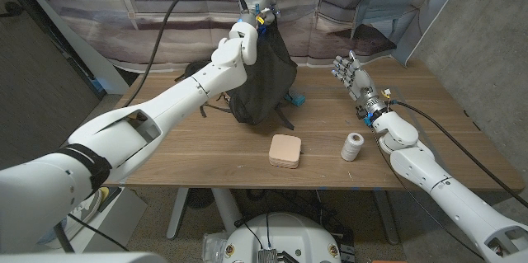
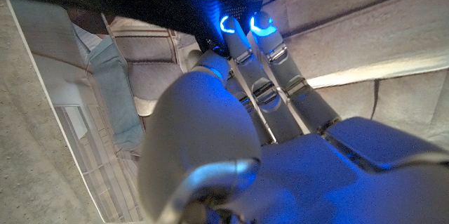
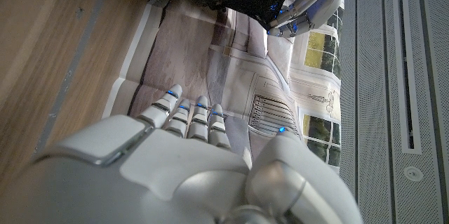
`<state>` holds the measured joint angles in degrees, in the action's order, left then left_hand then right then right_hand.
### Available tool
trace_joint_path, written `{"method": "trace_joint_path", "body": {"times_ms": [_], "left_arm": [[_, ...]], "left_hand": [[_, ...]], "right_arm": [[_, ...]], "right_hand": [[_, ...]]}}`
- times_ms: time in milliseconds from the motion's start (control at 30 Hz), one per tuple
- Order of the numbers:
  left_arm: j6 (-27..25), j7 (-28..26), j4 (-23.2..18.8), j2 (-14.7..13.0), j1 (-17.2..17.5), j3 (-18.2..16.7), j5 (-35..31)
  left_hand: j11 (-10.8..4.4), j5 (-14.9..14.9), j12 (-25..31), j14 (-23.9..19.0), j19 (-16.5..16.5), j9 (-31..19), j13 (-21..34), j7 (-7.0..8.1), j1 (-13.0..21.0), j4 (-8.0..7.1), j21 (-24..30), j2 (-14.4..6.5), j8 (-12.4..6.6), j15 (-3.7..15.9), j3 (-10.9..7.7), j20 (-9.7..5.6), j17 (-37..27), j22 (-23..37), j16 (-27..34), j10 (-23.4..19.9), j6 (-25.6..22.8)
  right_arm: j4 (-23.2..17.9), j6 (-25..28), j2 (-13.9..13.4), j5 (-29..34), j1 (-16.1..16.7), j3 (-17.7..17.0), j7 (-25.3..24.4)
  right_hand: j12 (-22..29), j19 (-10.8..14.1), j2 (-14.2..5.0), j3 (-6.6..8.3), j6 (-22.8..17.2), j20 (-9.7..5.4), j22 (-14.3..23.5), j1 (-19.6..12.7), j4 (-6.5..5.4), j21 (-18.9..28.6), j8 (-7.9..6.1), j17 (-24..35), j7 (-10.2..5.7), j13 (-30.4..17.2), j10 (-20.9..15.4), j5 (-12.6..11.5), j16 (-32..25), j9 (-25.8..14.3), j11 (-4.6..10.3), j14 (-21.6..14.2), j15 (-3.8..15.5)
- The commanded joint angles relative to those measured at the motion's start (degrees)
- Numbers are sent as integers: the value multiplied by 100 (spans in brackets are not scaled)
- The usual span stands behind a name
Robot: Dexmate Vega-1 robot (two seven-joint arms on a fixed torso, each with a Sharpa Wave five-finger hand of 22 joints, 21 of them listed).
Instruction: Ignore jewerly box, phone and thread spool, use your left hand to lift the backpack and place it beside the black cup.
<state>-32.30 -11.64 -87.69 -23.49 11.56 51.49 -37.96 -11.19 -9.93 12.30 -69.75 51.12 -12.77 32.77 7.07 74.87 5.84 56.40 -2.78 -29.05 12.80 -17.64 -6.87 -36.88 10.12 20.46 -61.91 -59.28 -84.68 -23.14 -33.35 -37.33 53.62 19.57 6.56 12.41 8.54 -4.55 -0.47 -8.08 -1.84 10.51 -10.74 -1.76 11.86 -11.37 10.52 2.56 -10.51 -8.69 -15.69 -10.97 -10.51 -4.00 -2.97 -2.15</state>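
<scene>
- The left hand grips the top of the backpack, its fingers clamped on the dark fabric at the upper end, and the bag hangs straight down below them.
- The backpack's long axis stands upright. Its bottom is at or just above the table, near the back middle; I cannot tell whether it is touching the wood.
- A strap trails from the bag onto the table on the robot's left side.
- No black cup is plain in these pictures. A small teal thing lies just beside the bag's base on the robot's right, too small to name.
- Judgement: the coming move depends on finding the cup, then carrying the hanging bag sideways with its base clear of the table.
- The left hand is the nearer one, already on the bag. The right hand stands well apart at the robot's right, fingers spread and holding nothing.
- Count: one backpack, one beige jewelry box near the front middle, one white thread spool beside the right forearm.
- Both box and spool lie in front of the bag, apart from it.
</scene>
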Motion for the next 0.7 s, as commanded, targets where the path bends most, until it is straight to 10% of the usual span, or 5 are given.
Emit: {"method": "trace_joint_path", "body": {"times_ms": [33, 700], "left_arm": [[-111, 121, -30, 16, 61, 128, -98], [-41, 274, 0, -35, 172, 234, -119]], "left_hand": [[-106, -34, 40, -19, -37, 4, 24, 21, -28, -31, 43, 11, -33, -3, -16, -347, -3, 16, -21, -162, -38], [-118, -35, 31, -46, -72, 41, -21, 72, -74, -38, 25, 44, -40, -8, -52, -315, 43, 6, -98, -232, -90]], "right_arm": [[13, -28, -12, -24, 19, -8, 63], [70, -38, 15, -53, -28, 8, 134]], "right_hand": [[-11, 50, -19, -20, -47, -5, 34, -35, -16, 2, 15, 10, 19, -24, -50, 18, 22, -24, -6, -49, 0], [-10, 51, -21, -27, -47, -2, 34, -38, -15, 2, 15, 10, 20, -24, -54, 21, 24, -24, -3, -45, 1]]}}
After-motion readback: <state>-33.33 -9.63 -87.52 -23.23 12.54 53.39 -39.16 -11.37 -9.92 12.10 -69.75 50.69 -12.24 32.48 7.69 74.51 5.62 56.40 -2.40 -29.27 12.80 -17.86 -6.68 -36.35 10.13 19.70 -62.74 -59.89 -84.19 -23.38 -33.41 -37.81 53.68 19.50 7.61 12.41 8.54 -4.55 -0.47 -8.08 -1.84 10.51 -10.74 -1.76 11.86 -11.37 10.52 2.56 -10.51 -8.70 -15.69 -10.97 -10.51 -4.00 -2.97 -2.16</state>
